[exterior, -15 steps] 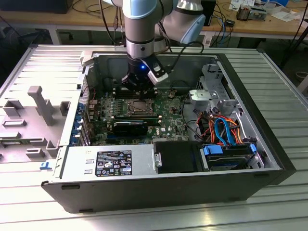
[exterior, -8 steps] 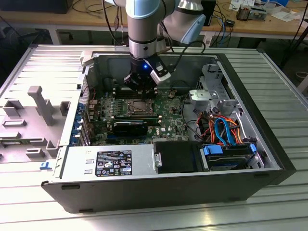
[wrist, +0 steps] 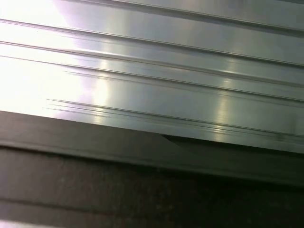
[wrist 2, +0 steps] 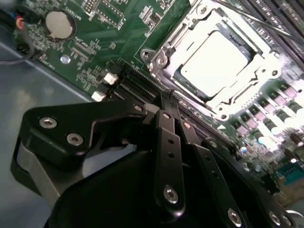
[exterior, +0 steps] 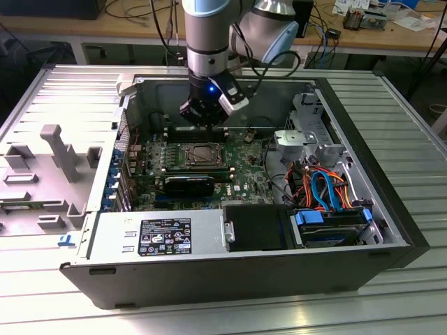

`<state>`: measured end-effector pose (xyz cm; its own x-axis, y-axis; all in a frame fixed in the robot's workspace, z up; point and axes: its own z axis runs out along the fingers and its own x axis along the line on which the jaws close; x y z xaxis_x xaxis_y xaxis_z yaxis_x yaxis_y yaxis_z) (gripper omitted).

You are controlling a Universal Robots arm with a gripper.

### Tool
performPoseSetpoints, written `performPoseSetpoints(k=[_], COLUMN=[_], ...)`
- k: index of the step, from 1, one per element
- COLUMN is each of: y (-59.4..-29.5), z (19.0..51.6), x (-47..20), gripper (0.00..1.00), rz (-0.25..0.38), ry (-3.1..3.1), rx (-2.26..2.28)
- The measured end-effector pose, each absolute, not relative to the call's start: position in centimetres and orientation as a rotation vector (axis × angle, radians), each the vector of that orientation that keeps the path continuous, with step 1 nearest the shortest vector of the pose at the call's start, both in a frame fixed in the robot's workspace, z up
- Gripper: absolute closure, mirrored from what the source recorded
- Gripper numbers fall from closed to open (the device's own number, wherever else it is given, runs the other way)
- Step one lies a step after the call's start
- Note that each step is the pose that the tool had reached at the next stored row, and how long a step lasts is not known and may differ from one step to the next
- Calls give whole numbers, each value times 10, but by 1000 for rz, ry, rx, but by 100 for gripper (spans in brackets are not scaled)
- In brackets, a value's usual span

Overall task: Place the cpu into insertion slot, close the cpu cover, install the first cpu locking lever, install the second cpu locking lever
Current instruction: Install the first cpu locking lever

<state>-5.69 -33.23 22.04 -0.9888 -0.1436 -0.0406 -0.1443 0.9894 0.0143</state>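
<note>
Exterior view: gripper [exterior: 202, 124] hangs inside the open computer case [exterior: 391, 230], just behind the insertion slot [exterior: 199, 155] on the green motherboard [exterior: 244, 171].

Second wrist view: fingers [wrist 2: 167, 137] pressed together, holding nothing. The cpu [wrist 2: 216, 59] sits in the slot; the cpu cover [wrist 2: 259, 71] lies closed around it.

First wrist view: ribbed aluminium table [wrist: 152, 71] beyond a dark edge.

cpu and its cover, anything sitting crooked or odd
Nothing stands out. In the second wrist view the cpu lies flat and square in the insertion slot, with the cpu cover closed evenly around it. The gripper is empty beside it.
</note>
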Motion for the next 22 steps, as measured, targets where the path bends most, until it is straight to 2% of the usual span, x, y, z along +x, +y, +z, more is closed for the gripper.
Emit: performPoseSetpoints(k=[6, 22], y=[-339, -388], z=[221, 220], x=[-57, -57], gripper=[89, 89], rz=[26, 26], ry=[3094, 3096], rx=[-217, -192])
